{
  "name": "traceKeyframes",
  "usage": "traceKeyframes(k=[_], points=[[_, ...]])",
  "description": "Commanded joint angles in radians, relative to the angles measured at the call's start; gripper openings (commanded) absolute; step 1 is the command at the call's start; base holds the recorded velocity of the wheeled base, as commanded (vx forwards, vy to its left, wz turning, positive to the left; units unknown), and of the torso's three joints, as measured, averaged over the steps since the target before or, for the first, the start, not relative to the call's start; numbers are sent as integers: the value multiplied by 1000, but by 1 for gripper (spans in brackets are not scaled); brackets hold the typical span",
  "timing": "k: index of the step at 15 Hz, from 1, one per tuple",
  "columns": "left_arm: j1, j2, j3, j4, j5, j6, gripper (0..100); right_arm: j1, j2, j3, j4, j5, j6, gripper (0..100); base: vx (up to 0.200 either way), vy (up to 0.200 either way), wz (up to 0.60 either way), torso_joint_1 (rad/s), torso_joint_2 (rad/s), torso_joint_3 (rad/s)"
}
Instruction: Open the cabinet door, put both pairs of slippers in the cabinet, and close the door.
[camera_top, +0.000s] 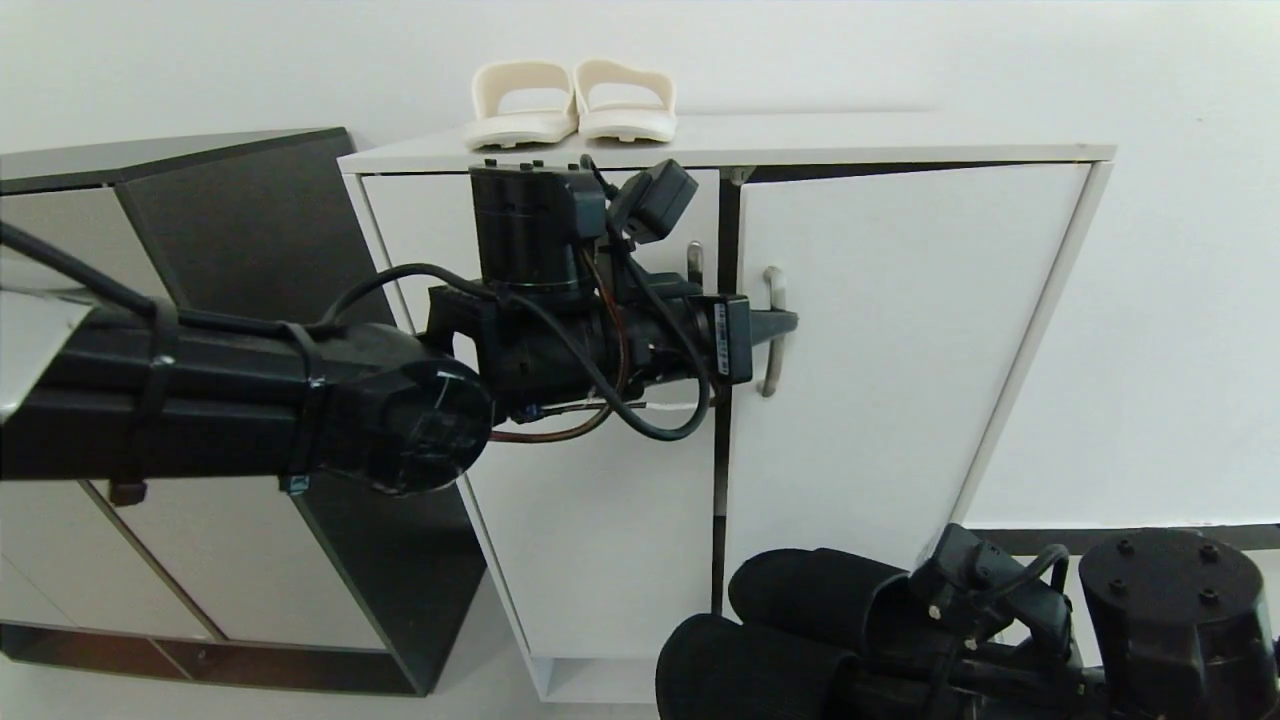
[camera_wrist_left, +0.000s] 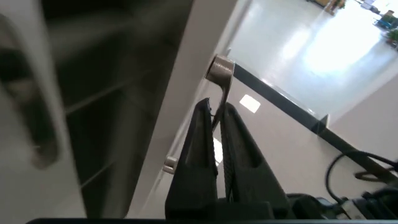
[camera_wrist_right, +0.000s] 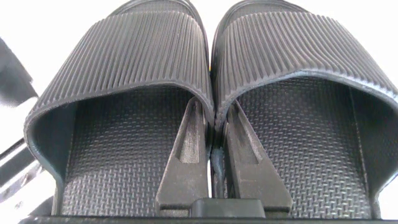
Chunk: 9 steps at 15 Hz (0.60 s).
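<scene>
White cabinet (camera_top: 900, 400): L gripper (camera_wrist_left: 216, 106) level, tight on door handle (camera_wrist_left: 221, 68); R gripper (camera_wrist_right: 213, 106) low, pinching black slippers (camera_wrist_right: 143, 50).

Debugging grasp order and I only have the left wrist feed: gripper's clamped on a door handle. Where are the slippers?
Observer: The cream pair sits on the cabinet top, above the left door.
Operator: And the black ones?
Observer: The right gripper holds the black pair low in front of the right door.
Operator: One slipper or both?
Observer: Both. Its fingers pinch the two adjoining strap walls together.
</scene>
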Motion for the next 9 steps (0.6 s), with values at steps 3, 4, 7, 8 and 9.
traceKeyframes(k=[3, 4, 7, 8, 9], points=[[-41, -128, 141, -53, 4, 1, 0, 5, -27, 16, 0, 1, -3, 0, 0, 0, 0, 0, 0, 0], [-41, -158, 175, -57, 4, 1, 0, 5, -27, 16, 0, 1, -1, 0, 0, 0, 0, 0, 0, 0], [-35, -261, 273, -62, 4, -1, 0, 8, -25, 16, 0, 1, -3, 0, 0, 0, 0, 0, 0, 0], [-29, -267, 279, -62, 4, -1, 0, 9, -25, 16, 2, 1, -3, 0, 0, 0, 0, 0, 0, 0], [11, -266, 279, -62, -1, -2, 0, 12, -22, 16, 0, 1, -3, 0, 0, 0, 0, 0, 0, 0]])
